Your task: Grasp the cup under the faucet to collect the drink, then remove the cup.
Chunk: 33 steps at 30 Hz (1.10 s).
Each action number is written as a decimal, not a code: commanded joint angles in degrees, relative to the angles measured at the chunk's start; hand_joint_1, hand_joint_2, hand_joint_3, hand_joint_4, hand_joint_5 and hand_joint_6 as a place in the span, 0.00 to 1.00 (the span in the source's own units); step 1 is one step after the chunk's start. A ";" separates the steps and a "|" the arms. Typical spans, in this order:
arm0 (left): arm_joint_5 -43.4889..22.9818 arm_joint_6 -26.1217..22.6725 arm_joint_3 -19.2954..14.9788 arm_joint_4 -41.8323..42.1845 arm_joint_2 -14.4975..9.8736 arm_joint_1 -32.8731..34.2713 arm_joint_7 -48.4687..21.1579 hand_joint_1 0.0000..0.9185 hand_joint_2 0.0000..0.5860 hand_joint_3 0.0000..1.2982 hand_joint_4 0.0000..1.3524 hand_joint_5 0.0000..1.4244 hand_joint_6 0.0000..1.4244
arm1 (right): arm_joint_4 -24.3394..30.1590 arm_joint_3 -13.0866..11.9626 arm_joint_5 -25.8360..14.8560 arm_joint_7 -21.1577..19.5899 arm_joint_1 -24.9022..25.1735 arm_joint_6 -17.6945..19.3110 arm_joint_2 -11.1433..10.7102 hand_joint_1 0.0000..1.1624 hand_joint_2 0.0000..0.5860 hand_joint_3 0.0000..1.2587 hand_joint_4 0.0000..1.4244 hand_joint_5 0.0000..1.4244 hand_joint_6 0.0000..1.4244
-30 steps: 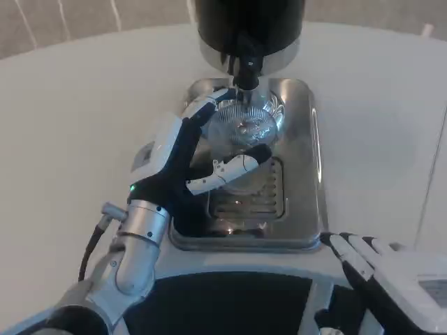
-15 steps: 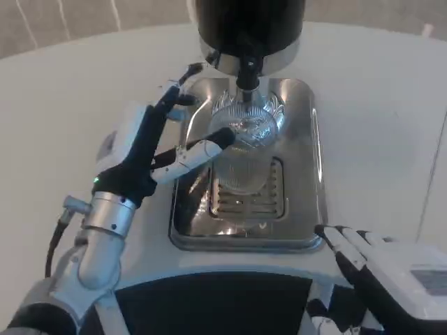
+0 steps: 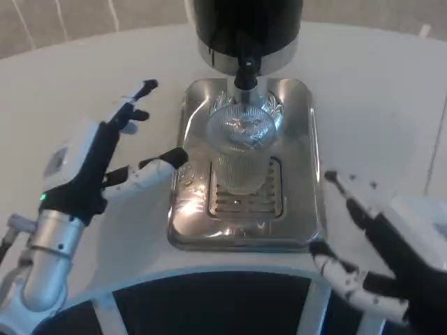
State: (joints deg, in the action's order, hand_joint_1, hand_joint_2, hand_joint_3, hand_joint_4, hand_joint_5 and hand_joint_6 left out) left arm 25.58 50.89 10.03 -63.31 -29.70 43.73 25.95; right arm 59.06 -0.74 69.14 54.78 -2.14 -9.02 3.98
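white table (image 3: 84, 63) carries a black dispenser (image 3: 244, 28) and, below it, a steel drip tray (image 3: 307, 174). clear ribbed cup (image 3: 241, 146) stands upright on the tray's grate, directly beneath the faucet (image 3: 246, 73), long axis vertical; whether it holds any drink cannot be told. left hand (image 3: 105, 160) sits just left of the tray, fingers spread, holding nothing, thumb tip near the tray rim and pointing toward the cup. right hand (image 3: 377, 244) lies lower right, also spread and empty. left looks nearer; cup lies to its right.
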 commanded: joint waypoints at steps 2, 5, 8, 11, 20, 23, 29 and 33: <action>1.26 -0.10 -0.50 3.34 -3.20 -4.54 0.89 0.15 0.08 0.14 0.13 0.22 0.28 | 0.94 -0.81 -3.50 -3.15 4.14 -2.77 2.86 0.21 0.84 0.00 0.00 0.00 0.00; 1.96 0.14 -0.44 5.99 -4.74 -7.70 0.81 0.15 0.09 0.15 0.14 0.22 0.28 | 0.94 -0.94 -4.91 -3.99 5.71 -4.50 4.08 0.18 0.86 0.00 0.00 0.00 0.00; 4.56 -0.08 -0.24 10.25 -6.53 -11.00 1.97 0.17 0.12 0.15 0.14 0.21 0.26 | 0.94 -1.00 -5.92 -3.23 7.42 -8.37 4.16 0.17 0.86 0.00 0.00 0.00 0.00; 7.67 -1.36 -0.37 15.40 -8.14 -14.20 2.57 0.18 0.13 0.12 0.11 0.18 0.24 | -0.61 -1.89 -10.01 -4.29 10.50 -15.46 3.61 0.16 0.92 0.00 0.00 0.00 0.00; 9.22 -4.75 -1.09 25.77 -10.52 -20.69 -1.43 0.18 0.13 0.08 0.04 0.12 0.19 | -6.33 -1.78 -21.06 -12.08 18.65 -24.06 0.41 0.16 0.99 0.00 0.00 0.00 0.00; 8.70 -5.80 -1.43 27.75 -10.67 -22.09 -3.03 0.18 0.13 0.08 0.04 0.12 0.19 | -7.96 -1.05 -23.85 -14.10 20.43 -25.48 -0.46 0.17 1.00 0.00 0.00 0.00 0.00; 8.17 -7.32 -2.34 31.13 -10.37 -24.66 -5.57 0.17 0.14 0.08 0.03 0.11 0.18 | -11.54 0.76 -29.15 -17.25 23.88 -27.72 -2.53 0.17 1.00 0.00 0.00 0.00 0.00; 7.98 -8.01 -3.06 32.16 -10.11 -25.29 -6.48 0.17 0.14 0.08 0.03 0.11 0.18 | -12.71 2.14 -31.81 -19.39 25.35 -28.62 -3.64 0.18 1.00 0.00 0.00 0.00 0.00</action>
State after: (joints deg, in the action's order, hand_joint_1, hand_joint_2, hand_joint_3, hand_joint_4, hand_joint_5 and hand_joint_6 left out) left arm 34.15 43.71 7.70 -32.21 -39.52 19.68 20.60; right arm 47.08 0.22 39.35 37.24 22.00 -36.91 1.14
